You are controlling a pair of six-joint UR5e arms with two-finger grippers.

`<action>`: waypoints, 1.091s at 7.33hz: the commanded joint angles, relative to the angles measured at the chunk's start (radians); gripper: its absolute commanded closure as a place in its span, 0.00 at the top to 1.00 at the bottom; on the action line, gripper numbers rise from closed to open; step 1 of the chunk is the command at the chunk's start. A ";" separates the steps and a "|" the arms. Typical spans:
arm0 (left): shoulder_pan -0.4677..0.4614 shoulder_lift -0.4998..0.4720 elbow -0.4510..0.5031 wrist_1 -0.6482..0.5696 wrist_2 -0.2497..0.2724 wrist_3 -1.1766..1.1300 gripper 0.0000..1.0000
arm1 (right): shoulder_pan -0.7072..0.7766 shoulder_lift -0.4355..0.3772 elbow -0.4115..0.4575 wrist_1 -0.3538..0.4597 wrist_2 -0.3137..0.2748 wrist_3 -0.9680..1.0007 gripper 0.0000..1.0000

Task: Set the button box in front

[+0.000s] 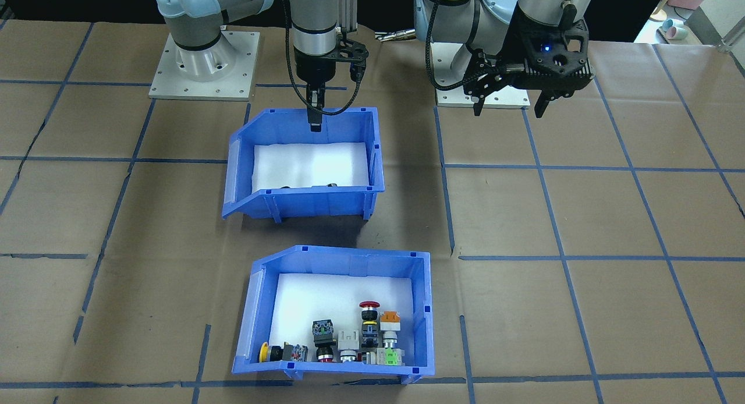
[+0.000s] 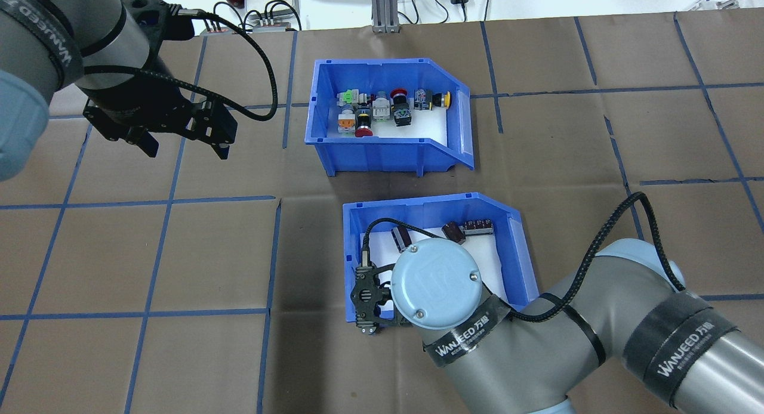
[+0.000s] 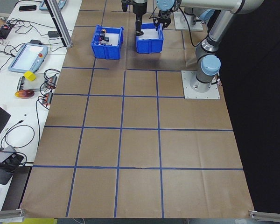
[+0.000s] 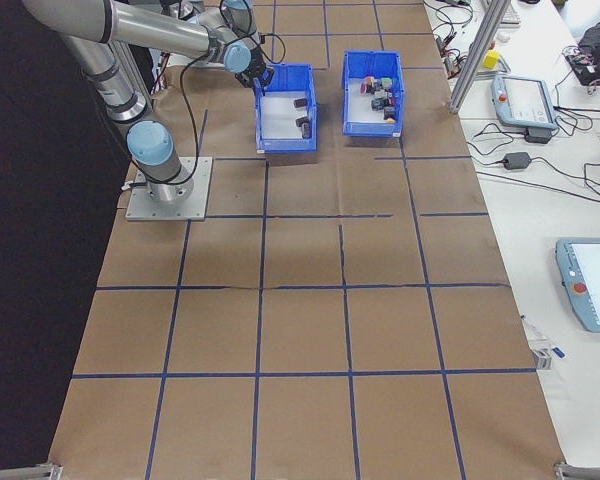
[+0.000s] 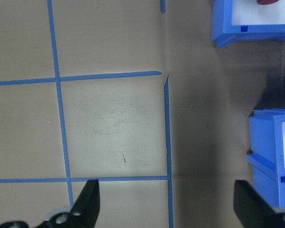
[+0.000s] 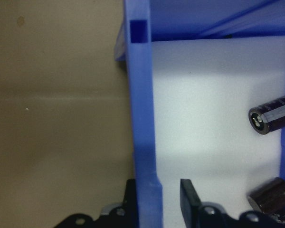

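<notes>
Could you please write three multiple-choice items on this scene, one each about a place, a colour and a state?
1. Which bin lies nearer the robot's base?
A. the button box
B. the bin with dark cylinders
C. both equally near

2. What colour is the mushroom-head button in the button box?
A. red
B. white
C. purple

3. How is the left gripper?
A. shut on a bin wall
B. holding a button
C. open over bare table

Answers:
1 B: the bin with dark cylinders sits closer than the button box.
2 A: the mushroom-head button is red.
3 C: the left gripper hangs open above the table.
</notes>
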 commanded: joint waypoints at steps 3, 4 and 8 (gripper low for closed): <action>0.000 -0.012 0.001 0.008 -0.003 0.000 0.99 | -0.081 -0.034 -0.253 0.320 -0.054 0.000 1.00; 0.000 -0.007 0.001 0.008 -0.003 0.002 0.99 | -0.168 -0.034 -0.262 0.321 -0.054 -0.010 1.00; -0.001 -0.006 0.001 0.008 -0.001 0.002 0.99 | -0.539 -0.017 -0.377 0.366 0.075 0.243 1.00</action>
